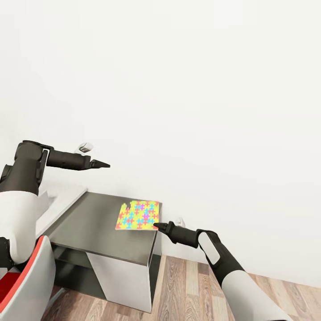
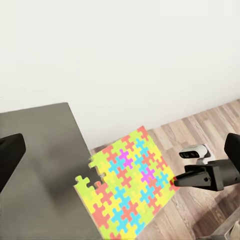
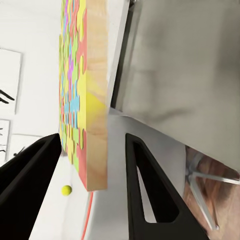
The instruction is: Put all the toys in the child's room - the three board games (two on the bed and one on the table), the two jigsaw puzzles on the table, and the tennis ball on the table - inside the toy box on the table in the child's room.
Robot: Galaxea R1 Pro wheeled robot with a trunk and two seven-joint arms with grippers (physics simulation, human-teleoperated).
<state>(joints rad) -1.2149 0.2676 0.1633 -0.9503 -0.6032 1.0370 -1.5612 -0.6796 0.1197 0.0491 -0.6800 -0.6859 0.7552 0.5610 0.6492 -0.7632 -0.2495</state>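
My right jaws [image 1: 155,225] stood closed on the jigsaw puzzle [image 1: 138,215], holding it above the worktop [image 1: 89,223] corner. Left jaws [image 1: 106,165]: empty.

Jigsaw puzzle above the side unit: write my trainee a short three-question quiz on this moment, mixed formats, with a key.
1. True or false: the jigsaw puzzle lies flat on the dark grey side unit.
2. Multiple choice: in the right wrist view, the right gripper is
A. shut flat on the side unit's top
B. closed, with the puzzle's edge between its fingers
C. holding the tennis ball
3. Fill in: in the head view, the left gripper hangs ____ the table, touching nothing.

Key
1. False. The right gripper holds it up above the side unit.
2. B
3. above
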